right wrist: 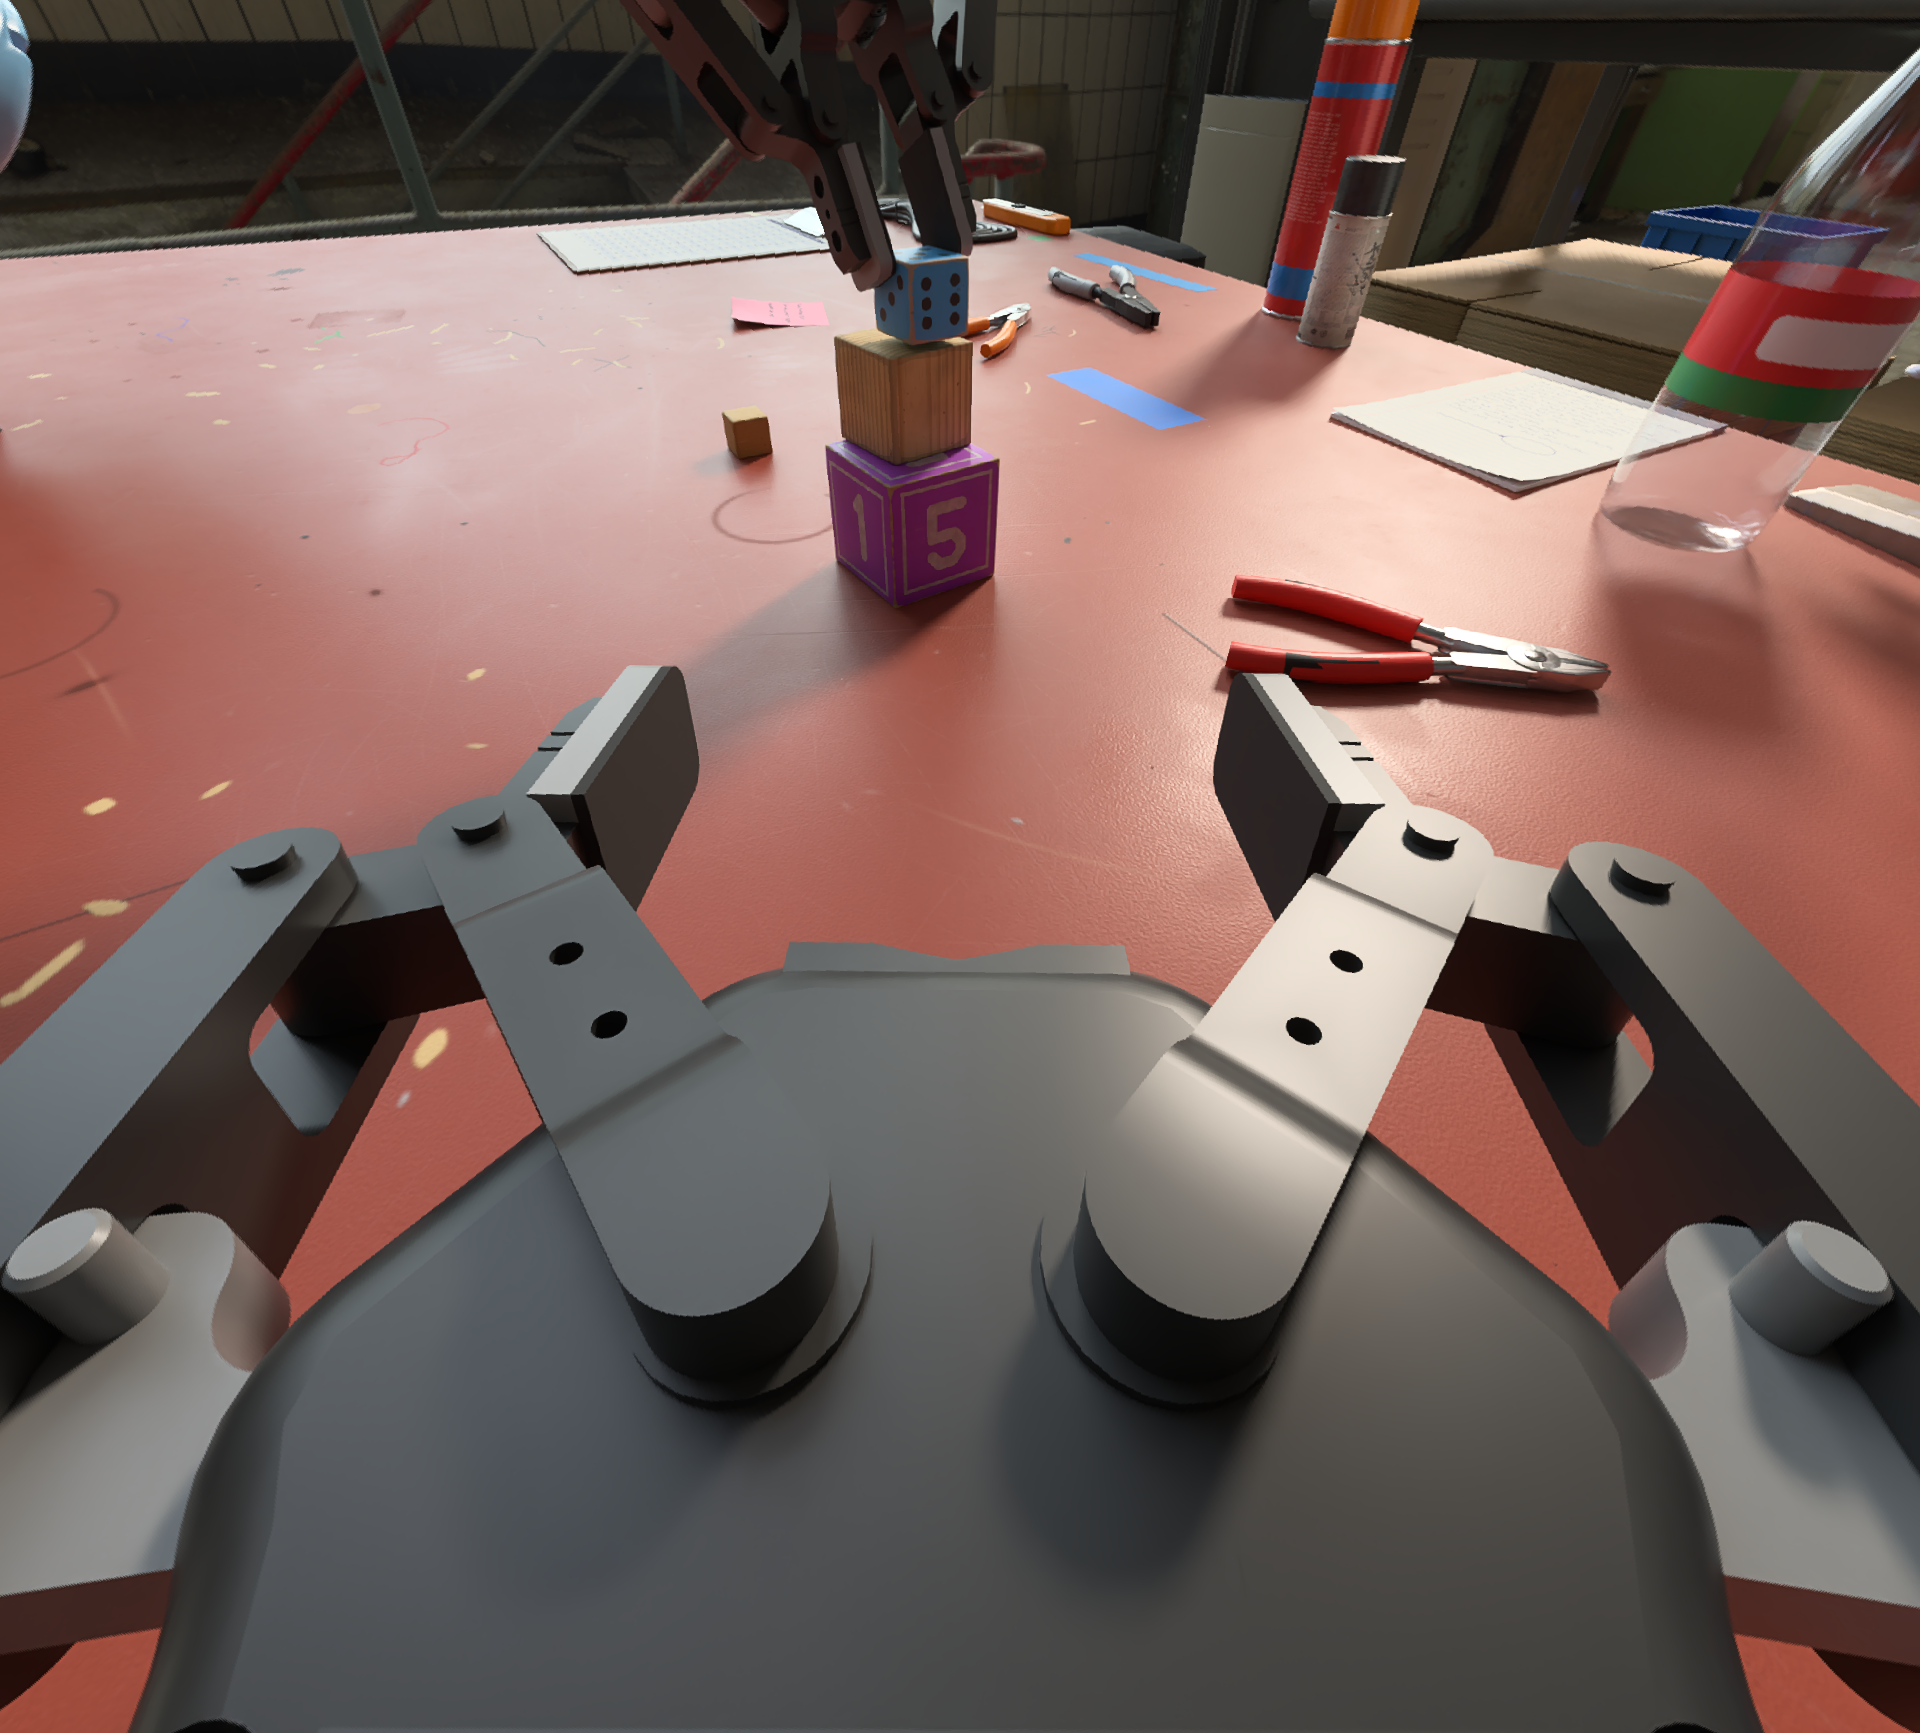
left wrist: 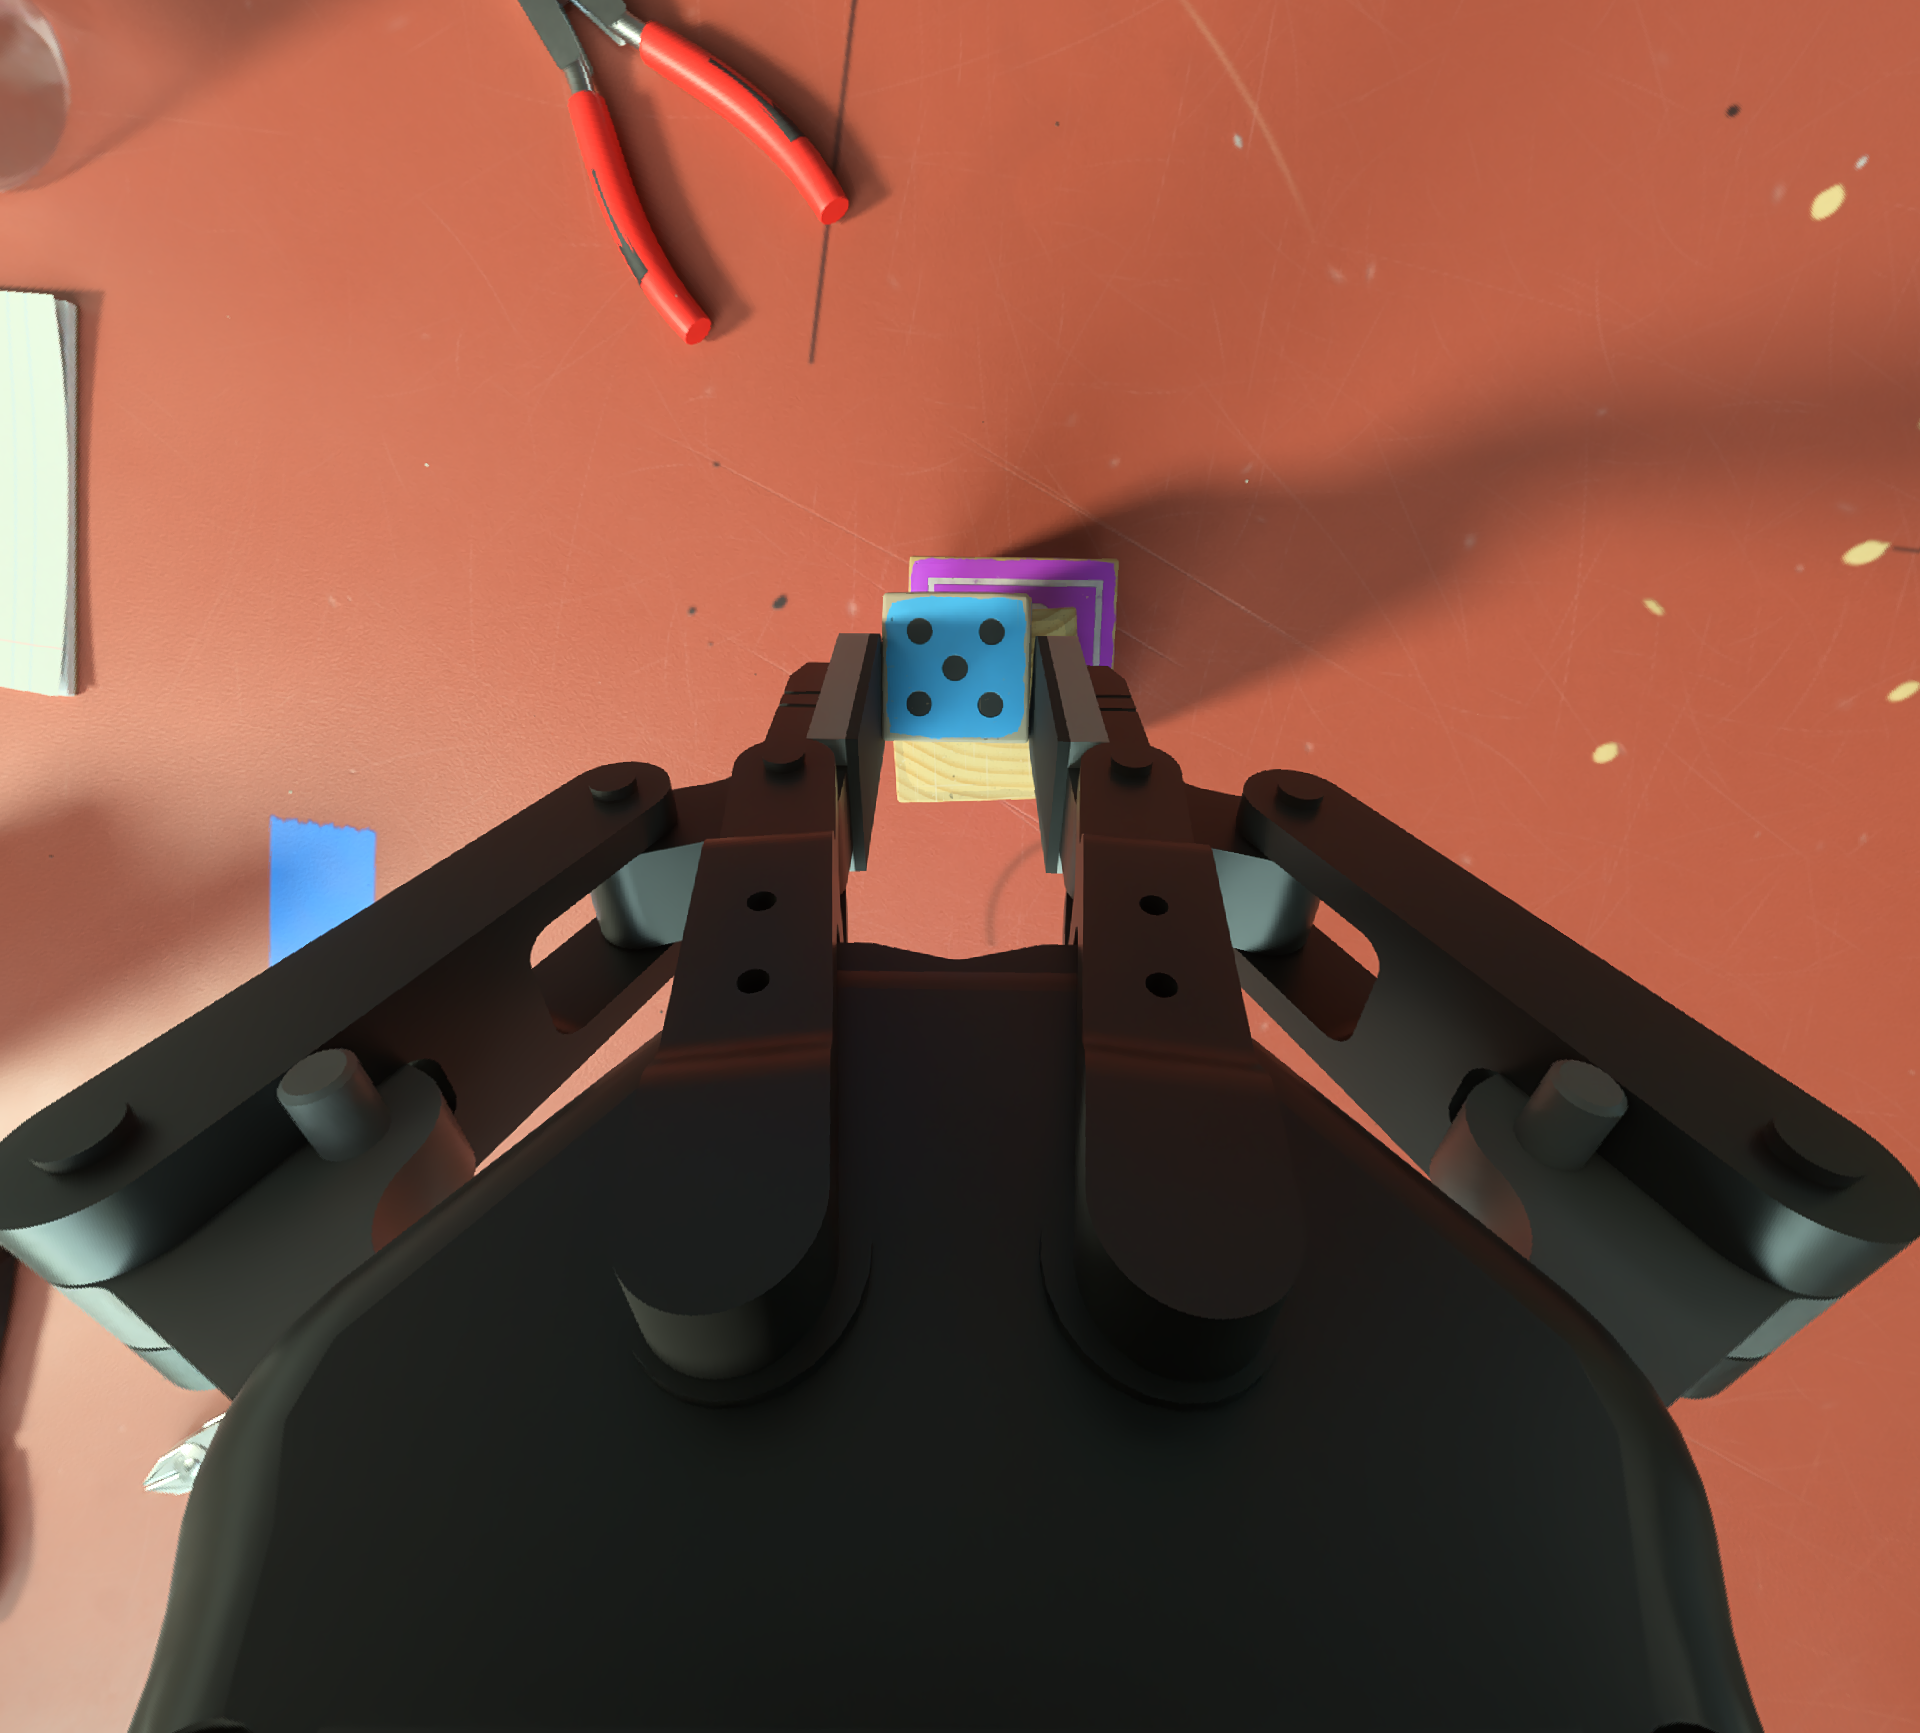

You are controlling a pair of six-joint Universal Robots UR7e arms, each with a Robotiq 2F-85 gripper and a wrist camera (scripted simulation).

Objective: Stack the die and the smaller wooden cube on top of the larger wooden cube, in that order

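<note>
The blue die (left wrist: pixel 954 667) is held just above the larger wooden cube (left wrist: pixel 961 769), which stands on a purple numbered block (left wrist: pixel 1013 574). My left gripper (left wrist: pixel 956 681) comes down from above and is shut on the die's sides. The right wrist view shows the same stack: left gripper (right wrist: pixel 914 249), die (right wrist: pixel 923 296), larger cube (right wrist: pixel 902 395), purple block (right wrist: pixel 914 530). The smaller wooden cube (right wrist: pixel 746 432) lies on the table left of the stack. My right gripper (right wrist: pixel 956 748) is open and empty, low over the table in front of the stack.
Red-handled pliers (right wrist: pixel 1403 644) lie right of the stack and also show in the left wrist view (left wrist: pixel 623 94). A glass bottle (right wrist: pixel 1766 353), a notepad (right wrist: pixel 1517 426), spray cans (right wrist: pixel 1340 125), blue tape (right wrist: pixel 1127 398) and orange pliers (right wrist: pixel 1003 327) lie to the right and behind.
</note>
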